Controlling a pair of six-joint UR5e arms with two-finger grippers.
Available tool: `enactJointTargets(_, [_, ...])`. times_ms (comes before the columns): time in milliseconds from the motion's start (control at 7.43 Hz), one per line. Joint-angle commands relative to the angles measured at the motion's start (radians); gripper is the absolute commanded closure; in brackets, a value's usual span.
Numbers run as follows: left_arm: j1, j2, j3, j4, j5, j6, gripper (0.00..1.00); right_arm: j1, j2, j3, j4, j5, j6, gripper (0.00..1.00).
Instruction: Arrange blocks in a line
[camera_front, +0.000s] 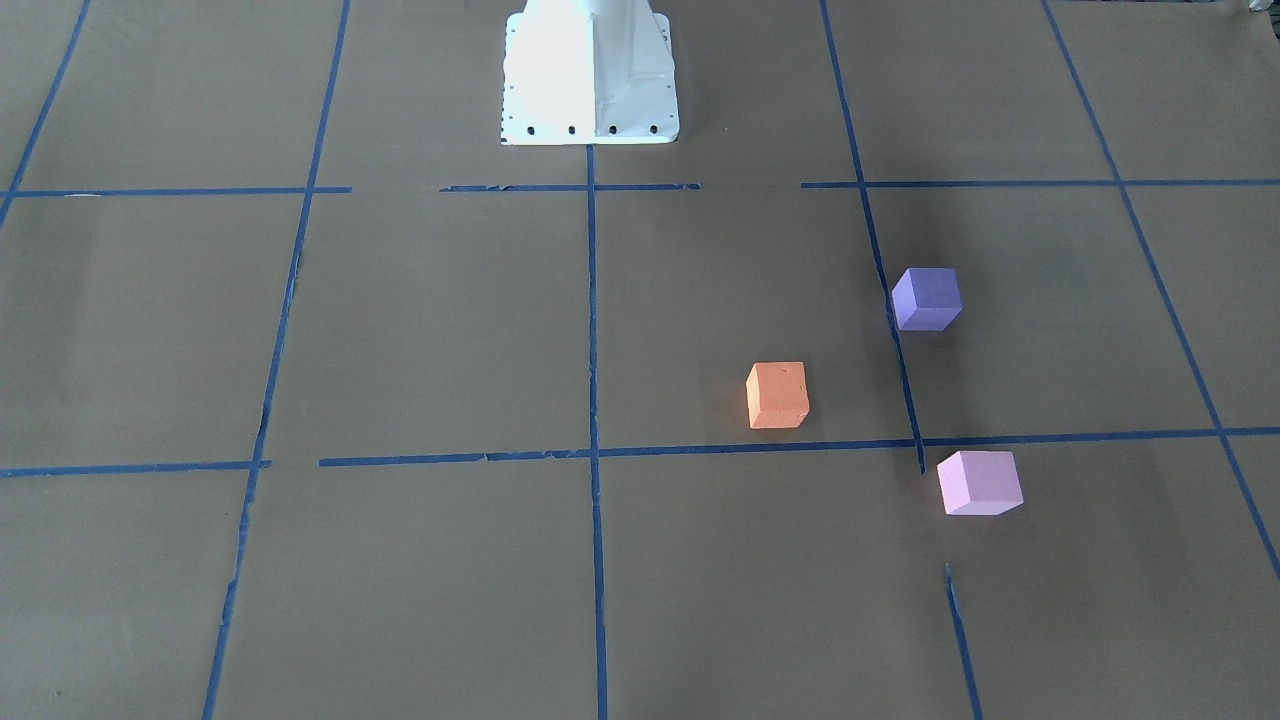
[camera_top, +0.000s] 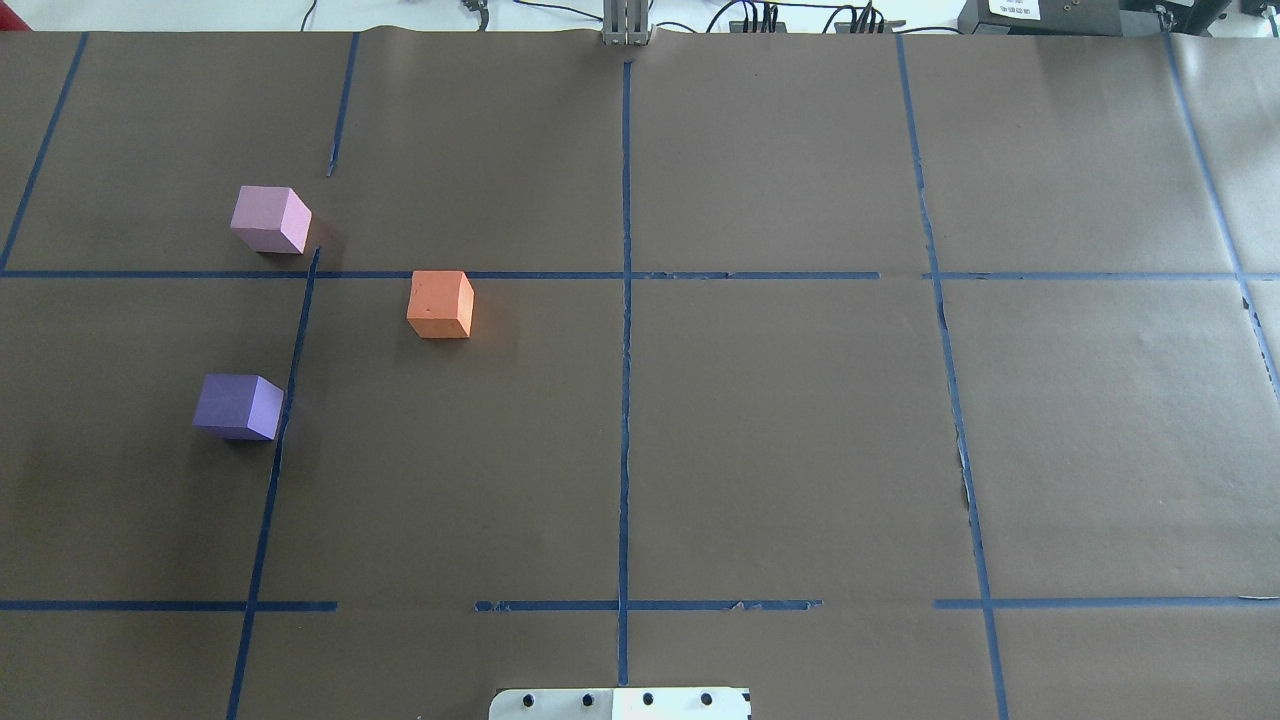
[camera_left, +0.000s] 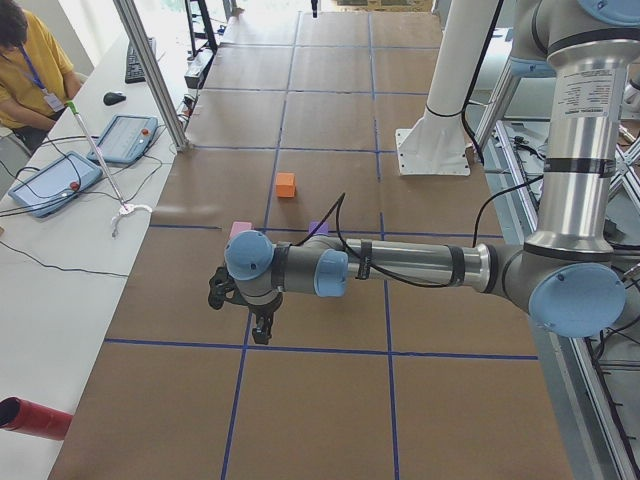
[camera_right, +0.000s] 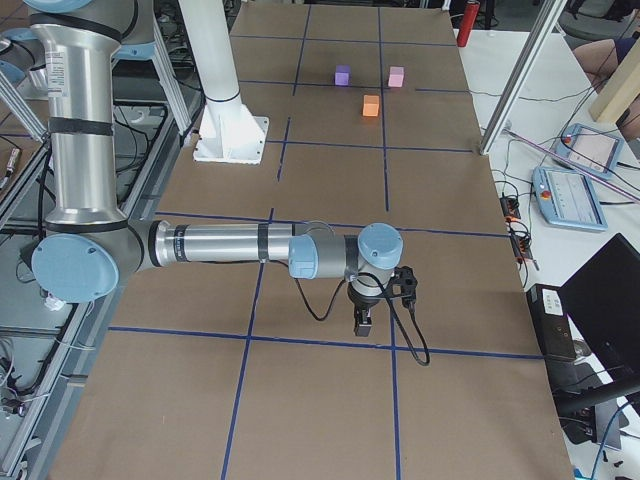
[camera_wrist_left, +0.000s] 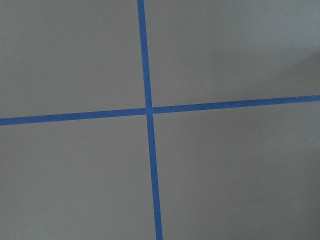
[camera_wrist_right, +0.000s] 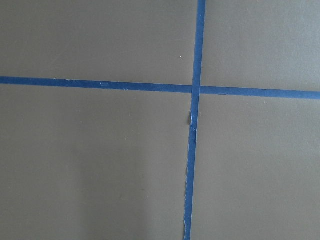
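Note:
Three cubes sit apart on the brown paper on the robot's left half of the table. The orange block (camera_top: 440, 304) is nearest the middle. The dark purple block (camera_top: 238, 406) lies nearer the robot, and the pale pink block (camera_top: 270, 219) farther from it. They form a triangle, also seen in the front-facing view: orange (camera_front: 777, 395), purple (camera_front: 927, 298), pink (camera_front: 980, 482). My left gripper (camera_left: 258, 335) shows only in the left side view, hanging over the paper short of the blocks. My right gripper (camera_right: 362, 325) shows only in the right side view, far from them. Both are open.
Blue tape lines (camera_top: 625, 350) grid the paper. The white robot pedestal (camera_front: 590, 75) stands at the table's robot side. A side bench holds tablets (camera_left: 55, 182) and a red cylinder (camera_left: 35, 418); an aluminium post (camera_left: 150, 75) stands at the table edge. Both wrist views show only paper and tape.

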Motion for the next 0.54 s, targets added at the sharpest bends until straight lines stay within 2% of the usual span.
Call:
enactJointTargets(0, [0.001, 0.000, 0.011, -0.001, 0.003, -0.012, 0.00, 0.000, 0.000, 0.000, 0.001, 0.000, 0.000, 0.00])
enactJointTargets(404, [0.002, -0.004, 0.020, -0.011, -0.001, -0.043, 0.00, 0.000, 0.000, 0.000, 0.001, 0.000, 0.000, 0.00])
